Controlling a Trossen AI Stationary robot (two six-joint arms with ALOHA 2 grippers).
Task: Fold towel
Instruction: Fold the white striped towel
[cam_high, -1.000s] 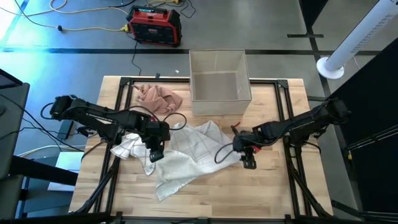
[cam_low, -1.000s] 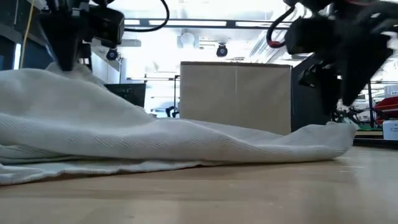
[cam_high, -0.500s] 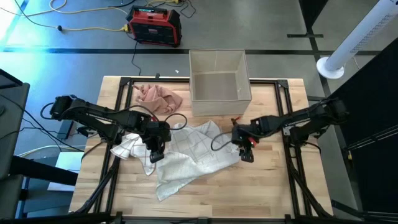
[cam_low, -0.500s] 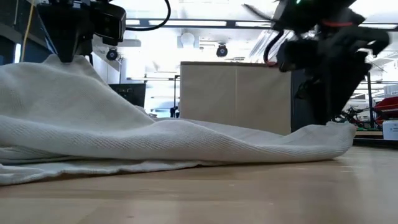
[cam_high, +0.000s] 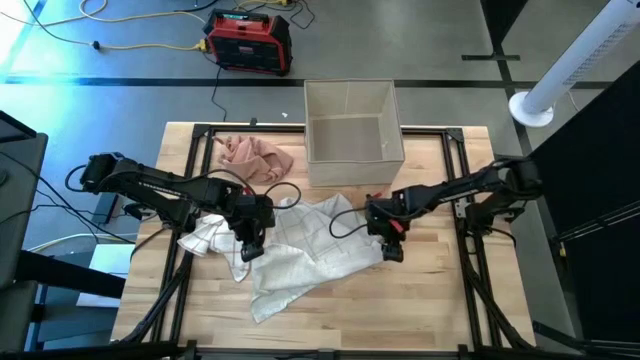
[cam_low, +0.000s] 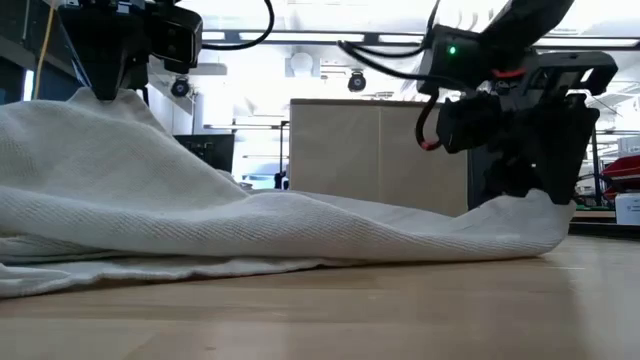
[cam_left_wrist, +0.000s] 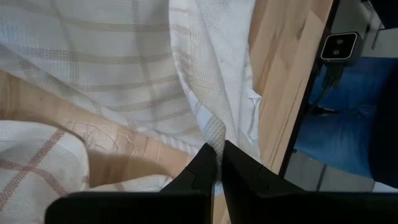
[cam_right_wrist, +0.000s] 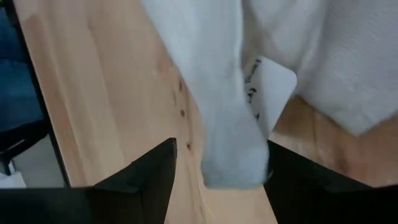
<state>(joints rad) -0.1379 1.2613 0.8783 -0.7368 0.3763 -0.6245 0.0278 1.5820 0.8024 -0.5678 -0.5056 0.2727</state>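
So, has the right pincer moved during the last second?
Yes. In the low view the right pincer went down, toward the towel edge.

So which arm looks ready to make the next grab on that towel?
The right gripper: its fingers are open around the white towel's edge, ready to close. The left gripper already pinches a fold.

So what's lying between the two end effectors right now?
Only the rumpled white checked towel spans from left end effector to right end effector, per the high view.
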